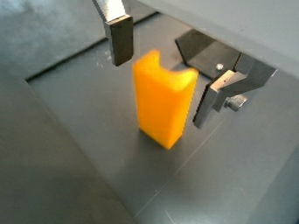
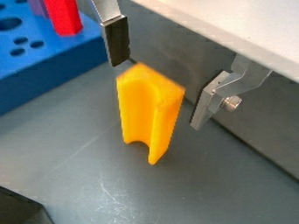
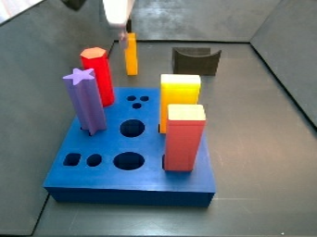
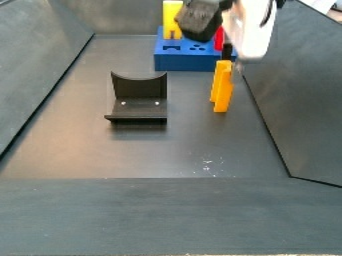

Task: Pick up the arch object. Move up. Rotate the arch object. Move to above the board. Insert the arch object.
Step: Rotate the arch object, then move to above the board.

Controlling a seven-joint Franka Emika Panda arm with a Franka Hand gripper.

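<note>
While one arch object (image 1: 163, 96) stands upright, hand (image 1: 165, 72) astride, unclosed, one board (image 3: 129, 154)

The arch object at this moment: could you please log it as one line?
phase: pre-grasp | gripper: open, straddling arch object | arch object: upright on floor, beside board

Gripper (image 2: 158, 74) points down well above the floor, jaws spread wide, not clamping. Both silver fingers (image 1: 119, 37) show in both wrist views, dark pads facing inward. Side views show the white wrist above.

The claw (image 2: 163, 74) has flat silver finger plates, dark pads (image 2: 117, 42), and a white housing.
</note>
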